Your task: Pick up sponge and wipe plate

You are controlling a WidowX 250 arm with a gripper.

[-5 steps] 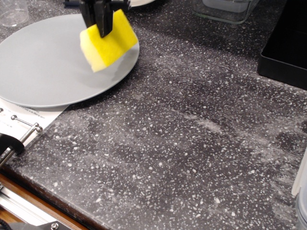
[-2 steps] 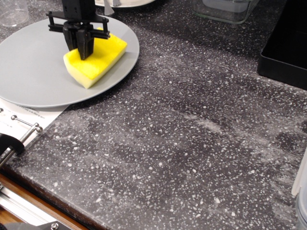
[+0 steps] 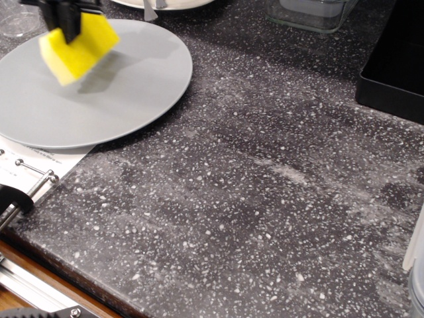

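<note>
Observation.image view, one frame only; count: one sponge (image 3: 78, 46), one grey plate (image 3: 99, 99), one gripper (image 3: 66, 20), one black bin (image 3: 395, 63) at the right edge, one clear container (image 3: 311, 13) at the top, one clear cup (image 3: 18, 16) at top left, one white plate (image 3: 165, 4) at the top edge; sponge is bright yellow, blurred, tilted with its left end lower, over the upper left part of the grey plate; a soft shadow lies on the plate just right of and below it, so whether the sponge touches the plate cannot be told; fingers (image 3: 69, 23) are dark, closed on the sponge's upper edge, pinching it; most of the gripper is cut off by the top of the frame and smeared, so its form is hard to read; grey plate is cut by the left edge, its lower rim overlapping a white printed sheet (image 3: 33, 162); white plate shows only a sliver, with a pale utensil tip resting on it; clear container and cup are also cropped; a black clamp with metal rods (image 3: 26, 189) sits at lower left, partly out of view; a pale object at the far right edge is too cropped to identify; tabletop (image 3: 265, 199) is dark speckled stone with faint pale smears, edged at lower left by a wooden strip and a metal rail.
</note>
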